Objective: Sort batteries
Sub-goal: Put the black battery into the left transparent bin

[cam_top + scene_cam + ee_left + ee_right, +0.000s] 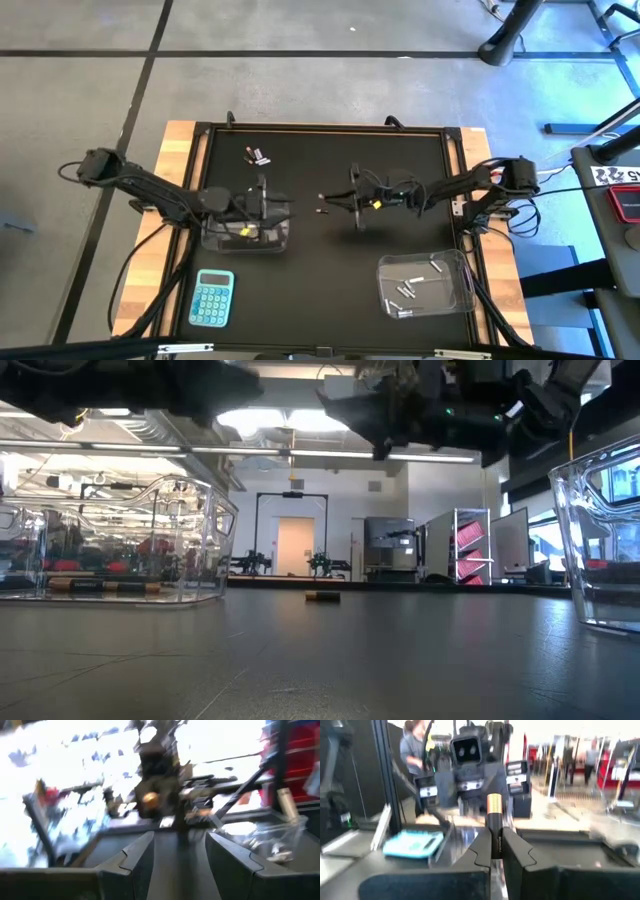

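Black tabletop mat, right gripper pinching dark gold-ended cylindrical battery beyond blue calculator, left gripper fingers spread wide, empty.

A brand name can be read on the held battery. The battery between the right gripper's fingers carries a line of small white lettering along its dark body, reading DURACELL. The calculator shows keys only, with no legible marks.
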`<state>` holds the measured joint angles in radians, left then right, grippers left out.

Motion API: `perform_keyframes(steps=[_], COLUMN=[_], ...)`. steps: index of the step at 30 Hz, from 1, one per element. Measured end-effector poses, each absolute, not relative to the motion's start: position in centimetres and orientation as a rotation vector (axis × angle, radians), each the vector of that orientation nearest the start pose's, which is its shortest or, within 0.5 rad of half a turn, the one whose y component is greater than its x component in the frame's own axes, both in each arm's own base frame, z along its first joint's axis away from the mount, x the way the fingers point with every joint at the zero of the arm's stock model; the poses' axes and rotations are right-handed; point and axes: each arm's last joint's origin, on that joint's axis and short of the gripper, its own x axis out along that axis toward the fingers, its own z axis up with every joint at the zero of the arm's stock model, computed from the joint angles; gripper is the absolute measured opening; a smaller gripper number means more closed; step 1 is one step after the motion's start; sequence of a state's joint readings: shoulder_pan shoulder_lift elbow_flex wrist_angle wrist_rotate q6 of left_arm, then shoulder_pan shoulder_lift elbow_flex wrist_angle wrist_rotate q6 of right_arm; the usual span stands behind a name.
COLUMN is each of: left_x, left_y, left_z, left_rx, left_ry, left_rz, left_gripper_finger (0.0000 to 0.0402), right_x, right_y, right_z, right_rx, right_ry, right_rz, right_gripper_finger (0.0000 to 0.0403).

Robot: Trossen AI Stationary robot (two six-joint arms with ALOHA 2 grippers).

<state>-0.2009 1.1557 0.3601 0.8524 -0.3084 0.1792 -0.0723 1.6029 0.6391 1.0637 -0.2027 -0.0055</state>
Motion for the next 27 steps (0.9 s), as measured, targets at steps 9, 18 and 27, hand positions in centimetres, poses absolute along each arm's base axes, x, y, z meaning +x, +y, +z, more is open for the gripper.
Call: perform_keyframes(steps=[9, 18, 27], left_x=[22.9, 25.7, 27.7], left_y=[-2.4, -1.9, -2.0], left_z=[22.4, 22.8, 23.2], left_rx=[0.198, 0.113, 0.127], left_ry=[-0.202, -0.330, -0.349], left_rz=[0.054, 0.057, 0.045], left_gripper_finger=[0.0169, 0.0169, 0.0168], right_x=[33.7, 34.1, 34.1], right_y=[-1.3, -1.0, -1.0], right_z=[23.3, 24.2, 24.2], right_rx=[-0.042, -0.055, -0.055], right_ry=[-0.188, -0.224, -0.225], right_rz=[0.265, 0.264, 0.265], right_gripper_finger=[0.0018, 0.0019, 0.0020])
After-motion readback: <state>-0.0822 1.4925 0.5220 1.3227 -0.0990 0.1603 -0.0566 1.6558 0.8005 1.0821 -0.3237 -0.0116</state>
